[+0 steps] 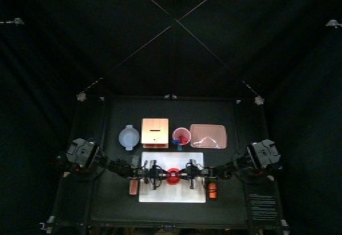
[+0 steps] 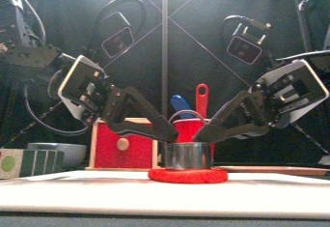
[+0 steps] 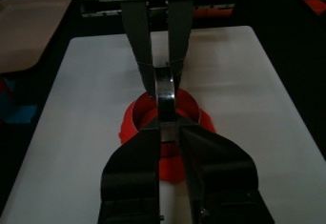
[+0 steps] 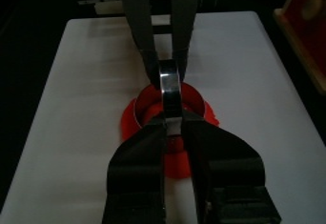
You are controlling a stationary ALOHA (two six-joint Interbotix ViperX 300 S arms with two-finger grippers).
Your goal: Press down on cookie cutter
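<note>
The left gripper (image 3: 163,137) rises from the lower edge with its two black jaws drawn close together, tips at the near rim of a metal ring cutter (image 3: 167,96). The cutter sits upright in a flat red disc of dough (image 3: 137,123) on a white mat (image 3: 90,104). Opposite, the other arm's gripper (image 3: 165,61) reaches in, its slim jaws meeting the cutter's far rim. A pale board (image 3: 29,32) lies beyond the mat's corner. Whether the left jaws pinch the rim cannot be determined.
</note>
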